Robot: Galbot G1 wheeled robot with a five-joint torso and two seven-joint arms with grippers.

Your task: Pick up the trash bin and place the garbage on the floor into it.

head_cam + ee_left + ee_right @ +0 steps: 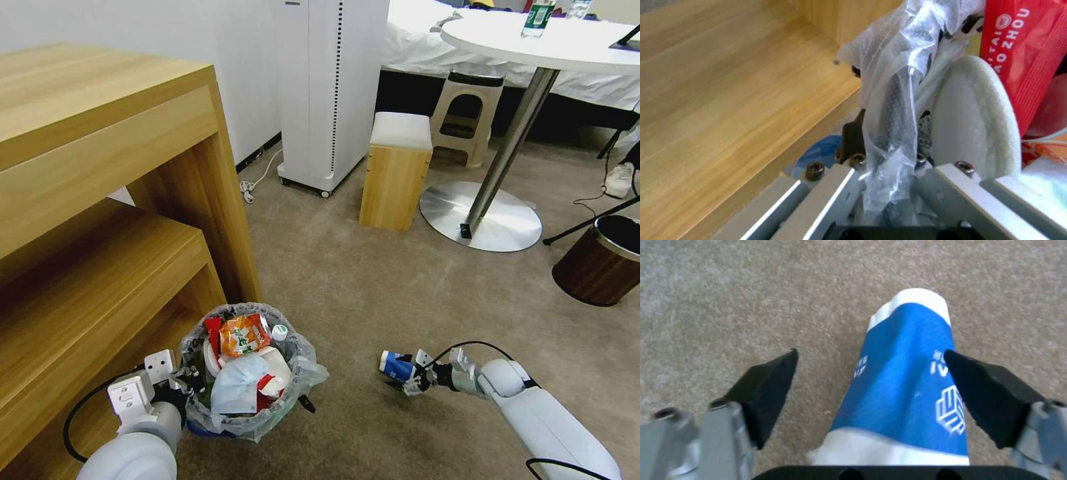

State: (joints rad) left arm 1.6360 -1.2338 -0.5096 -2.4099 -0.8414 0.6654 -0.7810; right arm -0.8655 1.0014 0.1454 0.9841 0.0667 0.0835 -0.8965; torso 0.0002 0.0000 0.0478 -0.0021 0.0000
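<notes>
Right jaws straddle blue-white cup [907,380], seemingly untouching

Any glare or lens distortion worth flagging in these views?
Head view: wide lens bows the wooden shelf edges; the table base shines. Left wrist view: bright glints on the trash bin liner, clamped in the left pincer. Right wrist view: even light on floor and cup inside the open right pincer.

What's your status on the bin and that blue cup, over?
Left gripper shut on trash bin rim, bin full of litter. Right gripper open around blue-white cup lying on carpet, neither finger clearly touching. Nothing in the way.
</notes>
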